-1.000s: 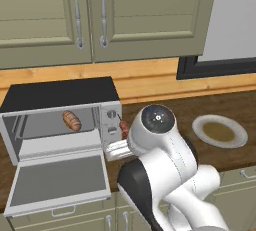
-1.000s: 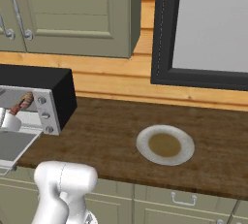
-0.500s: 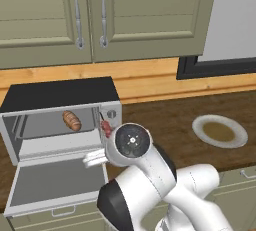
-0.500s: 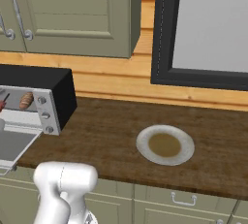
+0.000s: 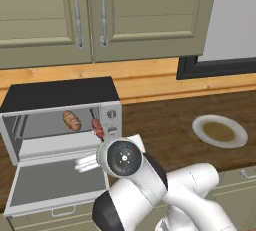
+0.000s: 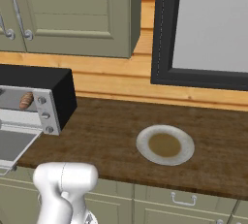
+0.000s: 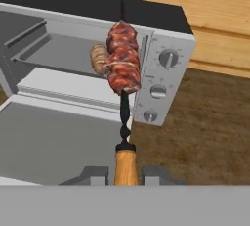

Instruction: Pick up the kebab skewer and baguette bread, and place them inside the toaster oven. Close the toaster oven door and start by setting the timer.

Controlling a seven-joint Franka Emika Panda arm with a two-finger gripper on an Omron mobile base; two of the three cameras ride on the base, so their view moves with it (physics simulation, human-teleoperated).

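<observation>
My gripper [image 7: 126,175] is shut on the wooden handle of the kebab skewer [image 7: 123,59]. The skewer's red-brown meat points up in front of the toaster oven's [image 7: 97,12] open mouth, near the right edge of the cavity. In the left base view the kebab skewer [image 5: 97,127] hangs just left of the knob column [image 5: 112,122]. The baguette bread [image 5: 71,120] lies inside the oven on its rack, and the hand view shows the baguette bread [image 7: 98,58] partly behind the meat. The toaster oven door [image 5: 55,182] lies folded down flat, below the skewer.
A round plate [image 5: 220,131] with a brown centre sits on the dark wood counter [image 5: 160,120] to the right of the oven. Closed green wall cabinets [image 5: 100,15] hang above. A dark-framed window [image 6: 203,29] is at the right. My own arm [image 5: 145,185] covers the counter's front edge.
My hand has carried the kebab skewer leftward, from in front of the knob panel to the right side of the oven opening. The baguette, door and plate have not moved.
</observation>
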